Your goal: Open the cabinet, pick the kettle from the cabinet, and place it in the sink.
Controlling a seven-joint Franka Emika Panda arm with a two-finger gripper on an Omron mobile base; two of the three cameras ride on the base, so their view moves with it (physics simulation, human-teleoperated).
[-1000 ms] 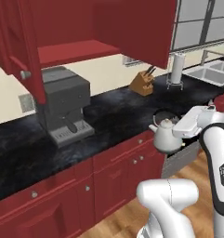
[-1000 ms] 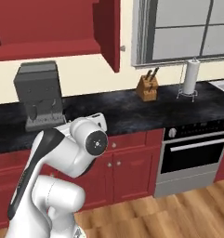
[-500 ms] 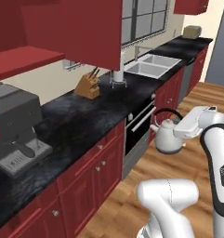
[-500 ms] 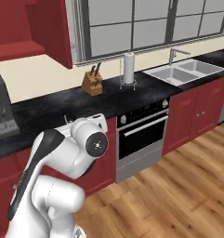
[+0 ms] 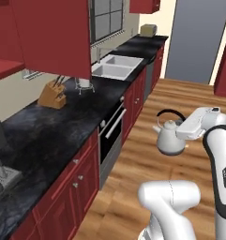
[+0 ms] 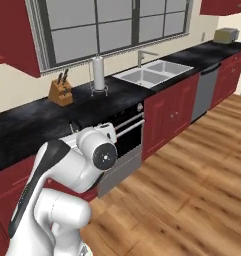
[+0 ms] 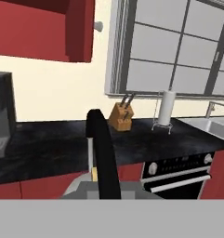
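in the left base view, the sink [image 5: 115, 66] sits upper centre in the dark tabletop [image 5: 48, 126]. right of centre the kettle [image 5: 169, 136] hangs over the floor, jaws clamped on its thin black handle [image 7: 102, 155]. it looks a rigid, smooth metal shell, likely light if empty; held by the arch it may swing, so move gently.

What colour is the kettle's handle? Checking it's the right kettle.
Black, on the silver-white kettle; clearest in the left base view.
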